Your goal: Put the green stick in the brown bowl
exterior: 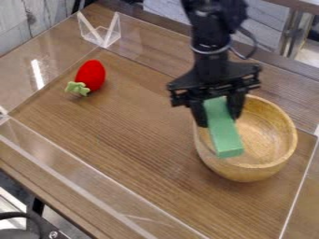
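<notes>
A: What are the pieces made of, by the look of them?

B: The brown bowl (248, 138) is round, pale wood with visible grain and a thick rim. The green stick (223, 130) is a flat, plain, matte slab with square edges. Both are over a dark wood-grain table (100, 140) edged by clear plastic walls.

A: And the jaws?

B: The black gripper (214, 105) points down, its jaws clenched on the stick's upper end. The stick hangs tilted beneath them, its lower end over the bowl's hollow, near the nearer rim. Whether it touches the wood cannot be told.

A: Anything else around?

B: A red strawberry (88, 76) with green leaves lies well off to the left of the jaws.

A: What is hidden?

B: The stick's top is covered by the fingers, the arm is cut off at the upper edge, and the stick hides part of the bowl's inside.
</notes>
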`<state>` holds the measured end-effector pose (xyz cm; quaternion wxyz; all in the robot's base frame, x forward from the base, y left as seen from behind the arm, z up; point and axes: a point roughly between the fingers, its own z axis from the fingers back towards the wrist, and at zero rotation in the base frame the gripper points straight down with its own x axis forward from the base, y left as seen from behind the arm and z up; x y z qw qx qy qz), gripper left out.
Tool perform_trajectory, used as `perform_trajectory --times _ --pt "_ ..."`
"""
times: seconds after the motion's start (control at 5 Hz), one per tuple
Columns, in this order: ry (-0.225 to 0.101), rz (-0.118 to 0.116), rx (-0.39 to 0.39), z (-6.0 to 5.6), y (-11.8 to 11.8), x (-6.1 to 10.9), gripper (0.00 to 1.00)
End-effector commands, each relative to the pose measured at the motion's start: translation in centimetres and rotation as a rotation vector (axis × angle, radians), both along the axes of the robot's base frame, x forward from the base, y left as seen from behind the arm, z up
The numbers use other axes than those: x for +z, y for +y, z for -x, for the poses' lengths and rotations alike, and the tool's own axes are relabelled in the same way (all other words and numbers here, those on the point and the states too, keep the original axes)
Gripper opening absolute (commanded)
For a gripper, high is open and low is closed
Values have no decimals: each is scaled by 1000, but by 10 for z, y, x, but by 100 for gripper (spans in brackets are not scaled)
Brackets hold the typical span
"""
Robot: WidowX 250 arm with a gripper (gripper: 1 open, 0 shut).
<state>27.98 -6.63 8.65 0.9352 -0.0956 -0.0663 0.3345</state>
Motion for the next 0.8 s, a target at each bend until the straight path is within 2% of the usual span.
perform_trajectory --times 0.0,0.4,0.6 --pt "-65 -9 45 -19 -3 14 0" --pt "-76 -32 117 -36 -1 19 0" --pt "-85 -48 123 -31 -9 11 0"
